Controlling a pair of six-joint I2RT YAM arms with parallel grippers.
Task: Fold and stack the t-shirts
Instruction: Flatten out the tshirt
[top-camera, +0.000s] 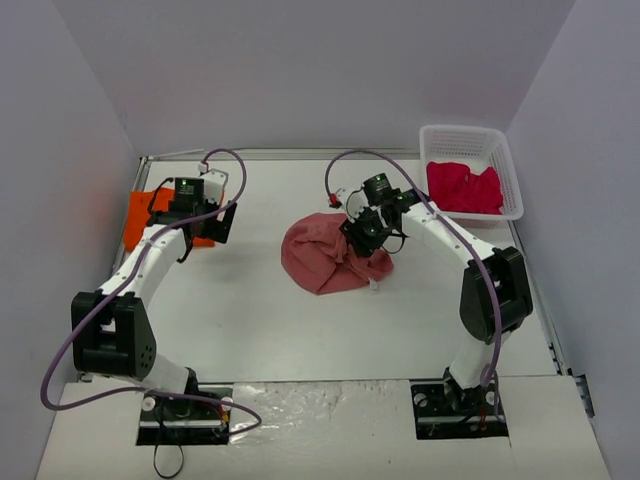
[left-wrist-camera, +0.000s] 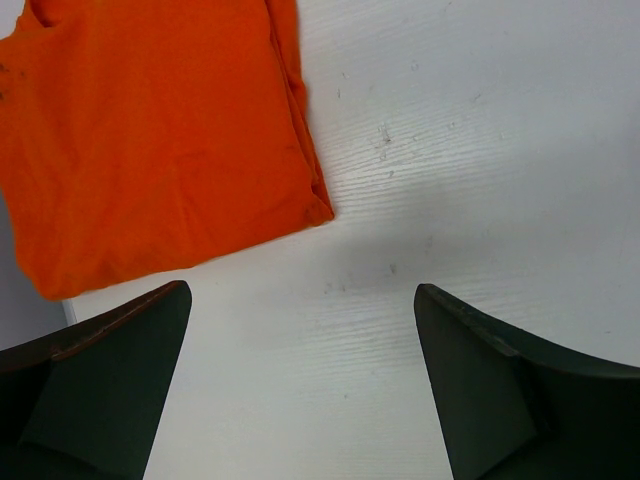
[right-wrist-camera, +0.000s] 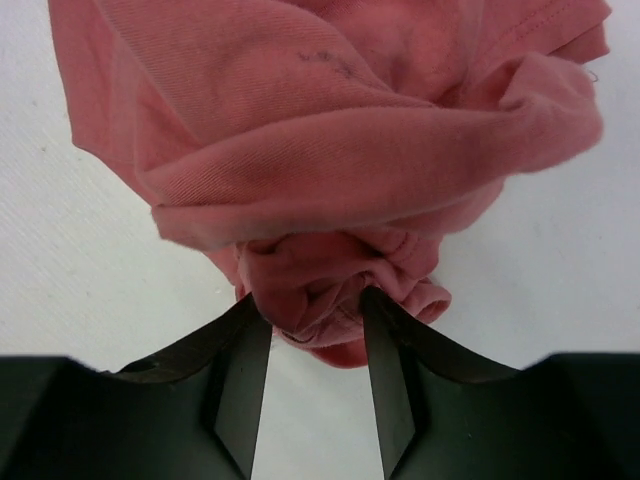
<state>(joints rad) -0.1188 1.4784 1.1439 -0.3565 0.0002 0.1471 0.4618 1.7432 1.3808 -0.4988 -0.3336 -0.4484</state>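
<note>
Orange cloth marks the only finished-looking part: the orange tee (left-wrist-camera: 150, 150) lies flat with squared edges on the tabletop (top-camera: 280, 330), just ahead and to the left of the left gripper (left-wrist-camera: 300, 295), whose jaws stand wide apart over bare surface, holding nothing. The brick-red tee (right-wrist-camera: 330, 130) is a crumpled heap directly in front of the right gripper (right-wrist-camera: 312, 305), and a bunched fold of it sits pinched between that gripper's jaws. The crimson-pink tee (top-camera: 463, 187) lies loose in the white basket (top-camera: 465, 130), well off to the right gripper's far right. By my reckoning, one shirt is folded, one is only being picked up, one is untouched, and no stack exists yet.
</note>
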